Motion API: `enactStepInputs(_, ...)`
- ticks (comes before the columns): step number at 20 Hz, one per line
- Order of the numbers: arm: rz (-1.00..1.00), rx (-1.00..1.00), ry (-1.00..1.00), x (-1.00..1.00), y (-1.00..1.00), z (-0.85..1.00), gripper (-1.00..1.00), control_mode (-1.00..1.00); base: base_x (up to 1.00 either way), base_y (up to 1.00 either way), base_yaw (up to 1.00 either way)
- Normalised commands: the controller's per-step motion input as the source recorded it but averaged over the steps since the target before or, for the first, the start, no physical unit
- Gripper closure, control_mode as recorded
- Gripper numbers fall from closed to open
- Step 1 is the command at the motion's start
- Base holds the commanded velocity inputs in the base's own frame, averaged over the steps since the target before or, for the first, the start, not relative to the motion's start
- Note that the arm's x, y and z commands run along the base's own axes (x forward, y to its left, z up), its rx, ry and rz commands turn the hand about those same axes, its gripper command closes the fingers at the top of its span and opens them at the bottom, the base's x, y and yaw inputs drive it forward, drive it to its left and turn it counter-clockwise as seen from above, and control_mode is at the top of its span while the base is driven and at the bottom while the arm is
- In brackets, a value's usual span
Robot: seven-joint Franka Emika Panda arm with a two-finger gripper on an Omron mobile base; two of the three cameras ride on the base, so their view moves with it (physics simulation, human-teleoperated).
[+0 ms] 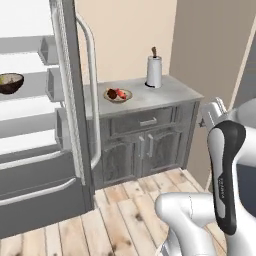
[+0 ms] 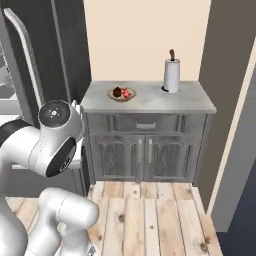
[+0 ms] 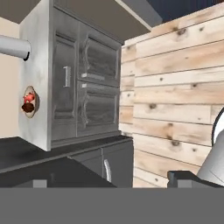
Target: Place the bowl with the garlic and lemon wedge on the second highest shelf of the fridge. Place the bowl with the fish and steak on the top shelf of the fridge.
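Note:
A dark bowl (image 1: 10, 83) holding the yellow lemon wedge (image 1: 6, 79) sits on the second highest shelf (image 1: 35, 89) of the open fridge (image 1: 70, 125); the garlic is too small to make out. The top shelf (image 1: 22, 45) above it is bare. A tan bowl (image 1: 118, 95) (image 2: 122, 93) with the red fish (image 1: 121, 93) and the dark steak (image 1: 111, 93) rests on the grey counter (image 1: 150, 95). In the rolled hand view this bowl (image 3: 29, 102) lies far left. My gripper (image 1: 209, 116) (image 3: 111, 181) hangs open and empty, right of the counter, well away from both bowls.
A paper towel roll (image 1: 154, 71) (image 2: 171, 75) stands at the counter's back right. The fridge door (image 1: 75, 60) with its long silver handle (image 1: 93, 90) and grey bins (image 1: 50, 50) stands open between fridge and counter. A brown wall (image 1: 215, 45) closes the right side. Wooden floor (image 2: 150, 215) lies below.

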Motion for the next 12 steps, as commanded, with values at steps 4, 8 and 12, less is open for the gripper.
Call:
enactStepInputs(4, 0.00, 0.00, 0.00, 0.00, 0.00, 0.00, -1.00, 1.00, 1.00, -0.41, 0.19)
enactStepInputs(8, 0.00, 0.00, 0.00, 0.00, 0.00, 0.00, -1.00, 1.00, 1.00, -0.15, 0.23)
enactStepInputs(12, 0.00, 0.00, 0.00, 0.00, 0.00, 0.00, -1.00, 1.00, 1.00, -0.05, 0.22)
